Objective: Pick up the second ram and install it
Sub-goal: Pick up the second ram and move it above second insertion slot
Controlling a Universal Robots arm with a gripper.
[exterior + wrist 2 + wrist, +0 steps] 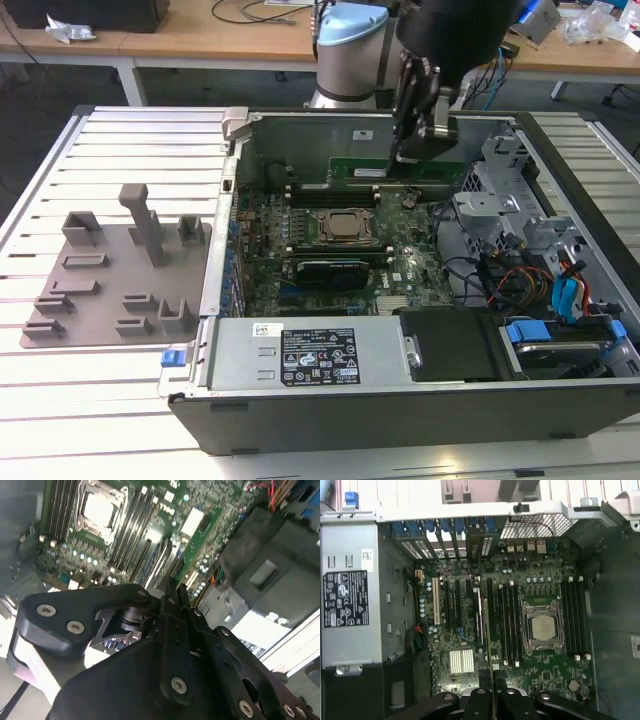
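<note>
One long, narrow green stick, the second ram (372,168), hangs lengthwise in my gripper (418,150), with my jaws pinching its upper edge. It sits over the far side of the motherboard (330,285) inside the open computer case (400,410), beyond the processor socket (345,227). Its chips are too faint to make out. In the first wrist view it shows only edge-on, as a thin sliver running out from between my fingers (479,702). Whether it touches a memory slot, I cannot tell.
</note>
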